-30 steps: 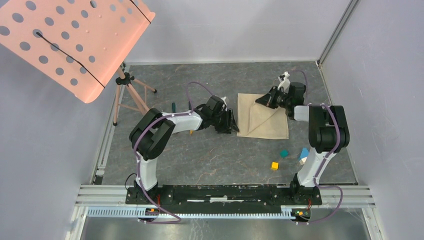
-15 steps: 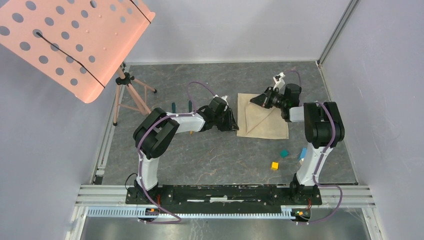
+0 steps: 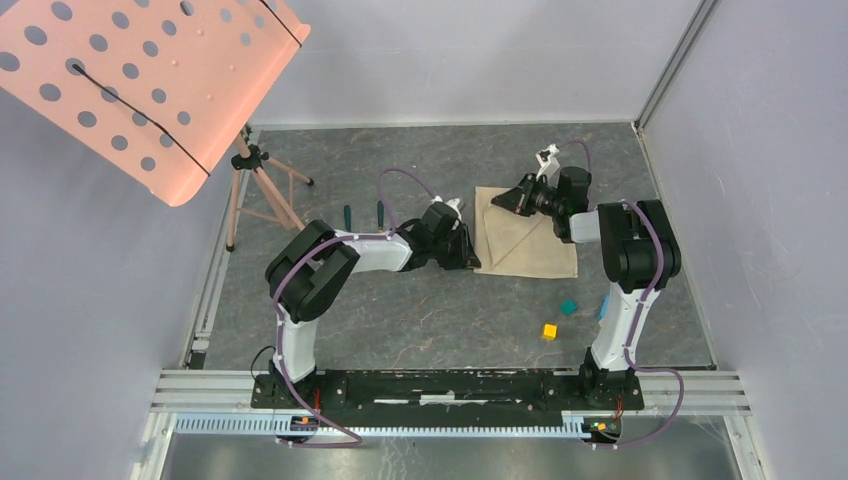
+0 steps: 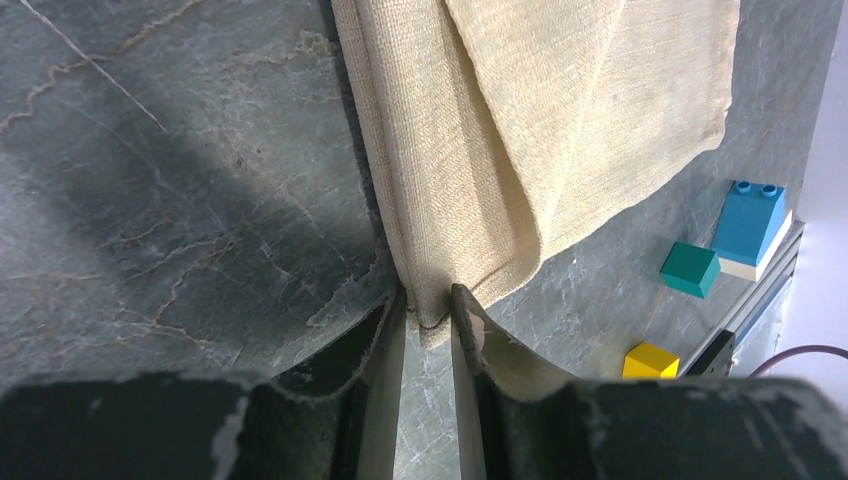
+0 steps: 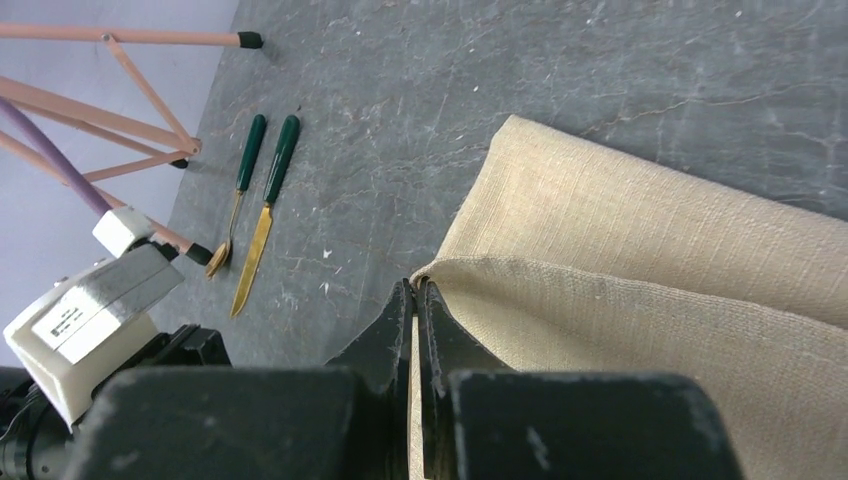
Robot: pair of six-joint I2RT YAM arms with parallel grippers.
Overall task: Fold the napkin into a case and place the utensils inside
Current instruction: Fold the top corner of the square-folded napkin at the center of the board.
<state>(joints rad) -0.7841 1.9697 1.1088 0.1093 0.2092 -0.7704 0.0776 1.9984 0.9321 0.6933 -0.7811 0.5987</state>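
The tan napkin lies on the gray worktop, between the two arms and toward the far side. One part of it is folded over, so a slanted line runs across it. The left end effector is at the near left corner of the napkin. Its fingers are close together, one on each side of that corner, and they pinch the cloth. The right end effector is at the far left corner. Its fingers are shut tight on a bit of cloth that is bent up off the worktop. The spoon and the knife lie side by side on the worktop, to the left of the napkin and well apart from it. Both have green handles. They are near the feet of a pink stand. A yellow cube, a teal cube and a blue brick sit on the worktop, on the near right side of the napkin.
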